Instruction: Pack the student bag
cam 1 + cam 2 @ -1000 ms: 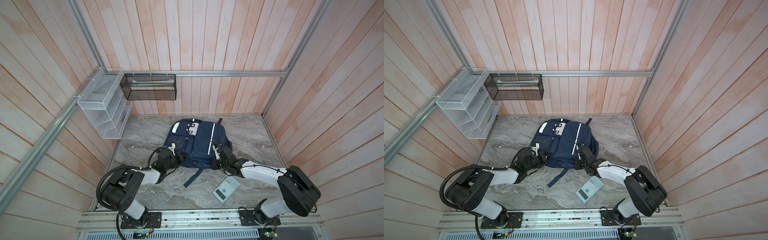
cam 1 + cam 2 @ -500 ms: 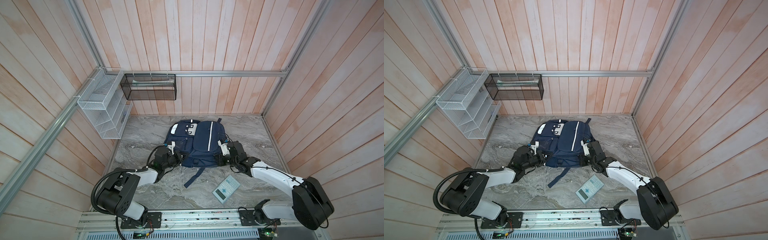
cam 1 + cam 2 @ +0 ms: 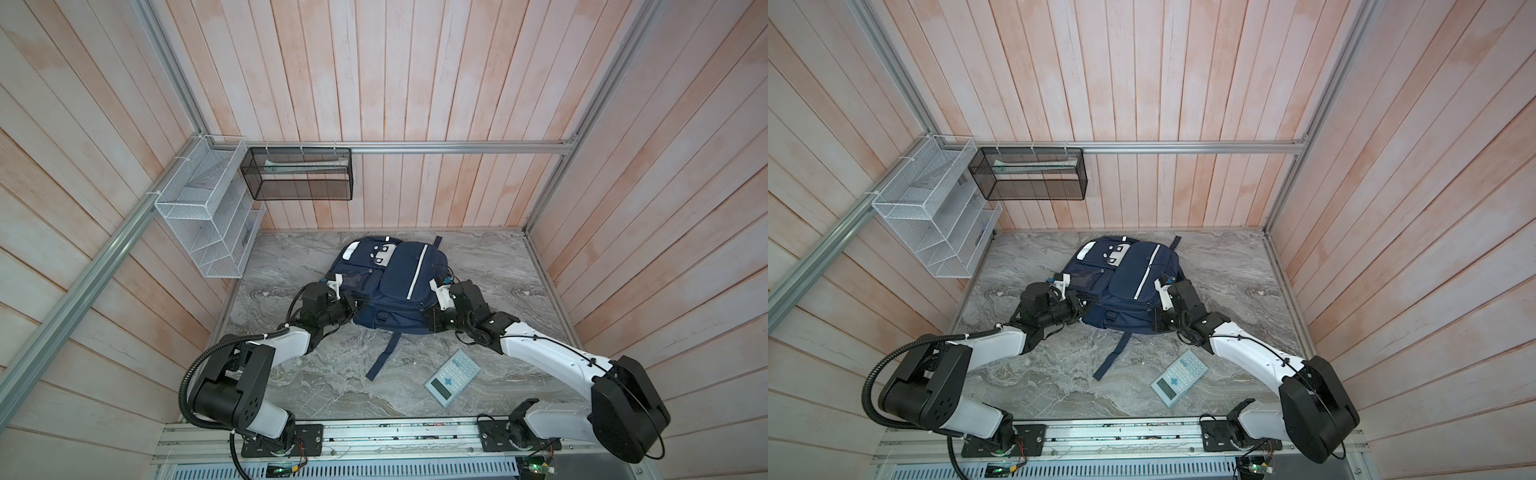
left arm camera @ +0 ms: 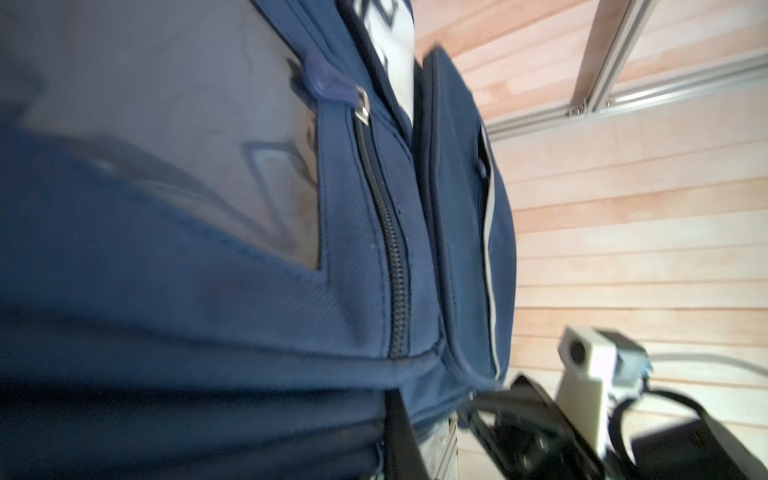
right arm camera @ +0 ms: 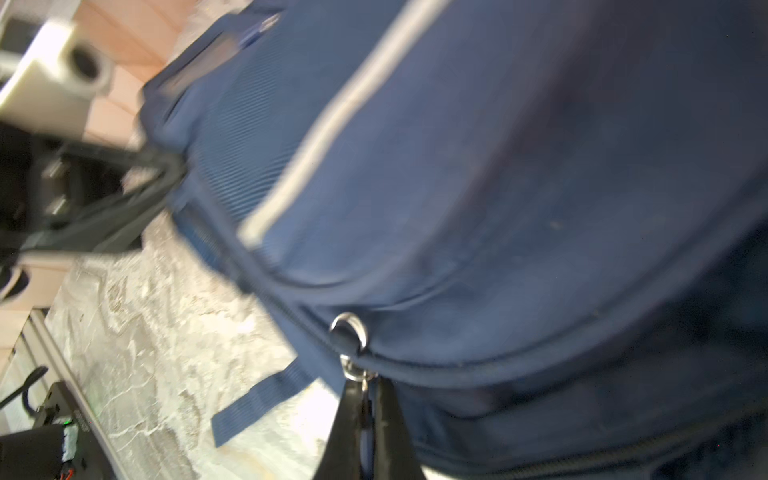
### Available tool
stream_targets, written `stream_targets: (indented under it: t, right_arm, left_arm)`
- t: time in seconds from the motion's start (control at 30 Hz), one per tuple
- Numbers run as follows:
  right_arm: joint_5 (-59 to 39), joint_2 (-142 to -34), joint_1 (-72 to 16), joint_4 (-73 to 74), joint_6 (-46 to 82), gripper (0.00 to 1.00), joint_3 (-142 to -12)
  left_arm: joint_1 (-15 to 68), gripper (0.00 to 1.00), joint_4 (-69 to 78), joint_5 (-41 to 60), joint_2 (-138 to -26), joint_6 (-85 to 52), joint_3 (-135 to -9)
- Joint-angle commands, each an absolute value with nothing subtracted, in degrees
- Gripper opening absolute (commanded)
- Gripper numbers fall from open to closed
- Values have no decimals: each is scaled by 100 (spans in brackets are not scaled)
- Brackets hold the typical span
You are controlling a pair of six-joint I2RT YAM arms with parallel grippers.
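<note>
1. The large navy-blue fabric student bag (image 3: 395, 282) with white reflective stripes lies flat, front up, toward the back middle of the table in both top views
2. The right gripper (image 5: 365, 401) is at the bag's near right corner. Its black fingers are pressed narrow on the small metal zip pull (image 5: 354, 371) — a firm pinch, seen in the right wrist view
3. The left gripper (image 3: 353, 305) is closed tight against the bag's near left side; whether any fabric sits between its fingers I cannot tell
4. The step in hand, as I judge it, is opening a zip so the bag can be filled, with one arm pulling and the other bracing
5. The next move calls for drawing the pull along the curved zip track while the left side keeps the bag from sliding — soft fabric will bunch if the tension slackens
6. A flat pale blue-grey plastic calculator (image 3: 453, 377) lies loose near the front, apart from the bag and probably waiting to go in. A dark blue webbing strap (image 3: 384, 353) trails from the bag toward the front left
7. The surface is a grey marble-patterned tabletop (image 3: 519, 270). Pale wooden plank walls (image 3: 415, 83) enclose it, with a white wire-mesh rack (image 3: 199, 224) and a black mesh basket (image 3: 299, 178) hung from the aluminium frame (image 3: 457, 147) at the back left
</note>
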State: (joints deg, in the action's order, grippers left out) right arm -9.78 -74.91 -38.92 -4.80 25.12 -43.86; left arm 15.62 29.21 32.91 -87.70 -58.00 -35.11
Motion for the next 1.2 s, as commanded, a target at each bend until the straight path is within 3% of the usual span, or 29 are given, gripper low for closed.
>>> stream_targets:
  t: [0.0,0.17,0.27,0.37,0.47,0.6,0.7,0.83,0.9,1.17]
  right_arm:
    - [-433,-7772,-4503,-549,2853,0,-4889]
    - [-214,-8268,-4597,-621,3041,0,-5503]
    - [-360,-8361,-4617,-546,3047,0,-5743]
    - [-430,-8509,-4718,-642,2998,0,-5979]
    - [-485,-8578,-4884,-650,2949,0,-6081]
    - [-457,-8543,-5121,-644,2892,0,-6094]
    - [-619,-8553,-5225,-542,2876,0,-5999]
    - [-377,-8635,-5230,-937,2881,0,-5956]
    - [-112,-8598,-5189,-1191,2905,0,-5859]
    - [721,-7718,-4301,-1849,3138,0,-4839]
  left_arm:
    - [1071,4,3143,2844,-9052,-5491,-4044]
    - [1258,43,2868,2303,-8368,-5469,-3536]
    - [1676,49,2800,2014,-7697,-5721,-2847]
    - [2344,67,2710,1695,-7276,-6010,-2576]
    - [2857,72,2848,1846,-7581,-6202,-2813]
    - [2946,74,3354,2073,-8322,-6337,-3100]
    - [2960,60,3485,2176,-8693,-6275,-3406]
    - [2981,15,3439,2132,-8725,-6107,-3480]
    - [2975,1,3318,2058,-8604,-6025,-3417]
    - [2539,0,3255,2366,-8178,-6034,-2950]
